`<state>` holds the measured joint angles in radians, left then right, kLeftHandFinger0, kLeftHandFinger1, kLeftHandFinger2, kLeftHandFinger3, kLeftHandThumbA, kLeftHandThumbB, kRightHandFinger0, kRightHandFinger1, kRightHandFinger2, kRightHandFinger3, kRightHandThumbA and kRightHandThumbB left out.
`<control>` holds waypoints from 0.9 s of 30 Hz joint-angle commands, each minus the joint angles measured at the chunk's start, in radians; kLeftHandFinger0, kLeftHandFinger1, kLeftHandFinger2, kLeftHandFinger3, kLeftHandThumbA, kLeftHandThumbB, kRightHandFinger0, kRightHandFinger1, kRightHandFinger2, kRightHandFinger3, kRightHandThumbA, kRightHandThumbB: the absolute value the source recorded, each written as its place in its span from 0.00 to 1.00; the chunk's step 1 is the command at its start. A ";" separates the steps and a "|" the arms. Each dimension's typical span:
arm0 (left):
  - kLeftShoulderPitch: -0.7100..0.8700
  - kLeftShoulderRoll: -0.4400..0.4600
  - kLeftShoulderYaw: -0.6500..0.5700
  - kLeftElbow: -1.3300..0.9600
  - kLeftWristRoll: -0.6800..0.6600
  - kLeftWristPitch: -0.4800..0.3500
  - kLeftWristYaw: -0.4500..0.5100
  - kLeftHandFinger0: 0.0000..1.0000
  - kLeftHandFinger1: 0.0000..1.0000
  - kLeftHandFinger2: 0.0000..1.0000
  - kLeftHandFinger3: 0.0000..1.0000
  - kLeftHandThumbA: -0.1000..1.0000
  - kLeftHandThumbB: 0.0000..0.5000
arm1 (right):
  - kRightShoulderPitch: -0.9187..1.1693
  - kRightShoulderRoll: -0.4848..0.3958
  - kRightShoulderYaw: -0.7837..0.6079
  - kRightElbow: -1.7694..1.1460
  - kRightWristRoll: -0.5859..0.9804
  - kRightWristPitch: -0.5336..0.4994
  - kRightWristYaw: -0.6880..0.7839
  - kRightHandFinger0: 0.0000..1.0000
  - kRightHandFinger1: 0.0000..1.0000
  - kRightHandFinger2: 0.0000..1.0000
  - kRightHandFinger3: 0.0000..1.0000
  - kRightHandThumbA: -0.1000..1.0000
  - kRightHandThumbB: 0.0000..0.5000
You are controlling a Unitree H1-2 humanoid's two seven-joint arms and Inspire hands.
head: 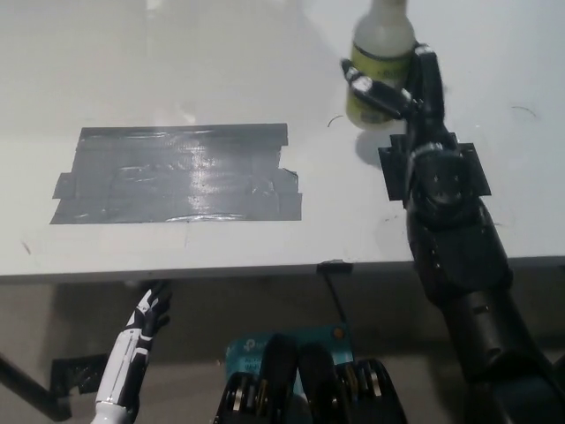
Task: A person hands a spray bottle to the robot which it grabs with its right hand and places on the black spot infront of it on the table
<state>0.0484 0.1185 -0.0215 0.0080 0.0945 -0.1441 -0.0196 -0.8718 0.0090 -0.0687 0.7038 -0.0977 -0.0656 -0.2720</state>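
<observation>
Black fingers of your right hand (402, 84) are wrapped around the bottle (381, 53), clamped on its yellow-green lower half. You hold the bottle upright above the surface (221, 53), to the upper left of the black spot (177, 174) and close to it; its top runs out of the frame. Whether its base touches the surface, you cannot tell. The spot is a patch of dark tape strips lying flat on the pale surface, with nothing on it. Your left hand (150, 314) rests below the surface's near edge, far to the left of the spot, holding nothing, its fingers slightly apart.
</observation>
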 commanded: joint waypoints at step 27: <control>-0.007 0.002 0.007 -0.030 -0.008 -0.017 -0.003 1.00 1.00 1.00 1.00 1.00 0.16 | -0.062 -0.020 -0.020 0.237 -0.049 -0.404 -0.351 0.00 0.00 0.19 0.23 0.74 0.65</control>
<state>0.0498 0.1151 -0.0203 0.0084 0.0928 -0.1438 -0.0195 -0.8376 -0.0149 -0.1094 0.9936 -0.1240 -0.3090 -0.5465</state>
